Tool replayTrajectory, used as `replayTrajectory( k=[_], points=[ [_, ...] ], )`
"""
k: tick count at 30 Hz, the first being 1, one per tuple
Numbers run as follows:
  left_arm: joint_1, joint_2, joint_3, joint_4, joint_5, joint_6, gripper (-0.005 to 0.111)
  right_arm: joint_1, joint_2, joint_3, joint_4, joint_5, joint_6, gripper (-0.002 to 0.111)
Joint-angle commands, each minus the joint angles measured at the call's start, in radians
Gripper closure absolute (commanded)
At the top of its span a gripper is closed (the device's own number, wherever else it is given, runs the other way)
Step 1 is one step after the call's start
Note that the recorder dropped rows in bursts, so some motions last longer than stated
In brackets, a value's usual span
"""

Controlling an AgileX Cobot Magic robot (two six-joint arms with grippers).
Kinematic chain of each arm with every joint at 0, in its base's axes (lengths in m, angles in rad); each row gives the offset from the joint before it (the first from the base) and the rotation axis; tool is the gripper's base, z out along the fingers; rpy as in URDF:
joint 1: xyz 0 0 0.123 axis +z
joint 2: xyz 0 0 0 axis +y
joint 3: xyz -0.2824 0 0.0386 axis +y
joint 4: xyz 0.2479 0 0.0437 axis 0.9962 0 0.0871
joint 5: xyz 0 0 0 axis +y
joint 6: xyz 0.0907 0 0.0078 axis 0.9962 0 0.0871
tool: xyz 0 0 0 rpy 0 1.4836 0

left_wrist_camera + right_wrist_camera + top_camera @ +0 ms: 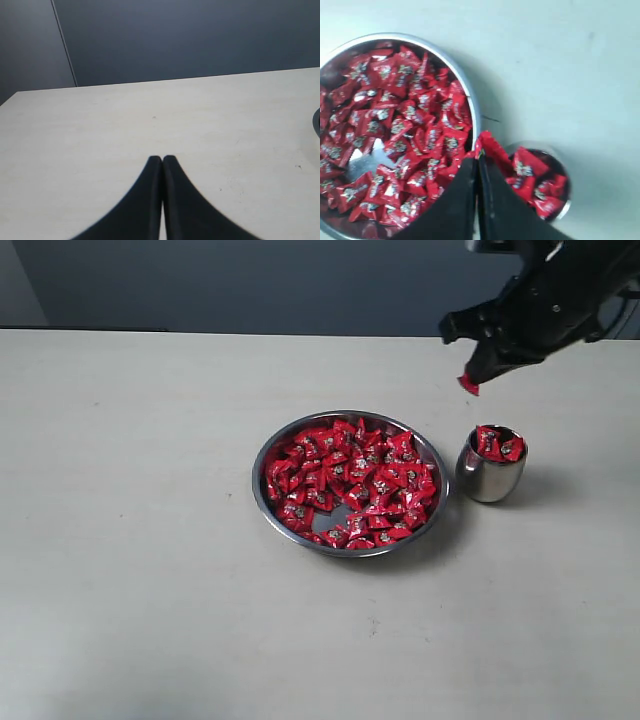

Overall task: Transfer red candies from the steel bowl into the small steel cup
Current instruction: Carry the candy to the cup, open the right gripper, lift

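The steel bowl (262,472) sits mid-table, filled with many red candies (350,485). To its right stands the small steel cup (488,480) with a few red candies (497,444) inside. My right gripper (470,377) hangs above and a little behind the cup, shut on a red candy (467,385) that pokes out below its tips. In the right wrist view the held candy (490,145) sits at the fingertips between the bowl (472,107) and the cup (560,212). My left gripper (162,159) is shut and holds nothing, over bare table.
The pale table (130,540) stretches wide to the left and front of the bowl. A dark wall (250,285) runs behind the table's far edge. A sliver of the bowl's rim (316,122) shows at the edge of the left wrist view.
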Motion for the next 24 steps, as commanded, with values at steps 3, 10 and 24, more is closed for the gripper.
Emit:
replayTrajectory(
  k=[3, 10, 24],
  points=[
    [0.002, -0.005, -0.008, 0.002, -0.004, -0.002, 0.106, -0.112, -0.012, 0.079, -0.011, 0.002, -0.030, 0.108],
    [0.002, -0.005, -0.008, 0.002, -0.004, -0.002, 0.106, -0.118, -0.003, 0.162, 0.053, -0.062, -0.083, 0.108],
    [0.002, -0.005, -0.008, 0.002, -0.004, -0.002, 0.106, -0.118, 0.077, 0.181, 0.124, -0.081, -0.149, 0.106]
  ],
)
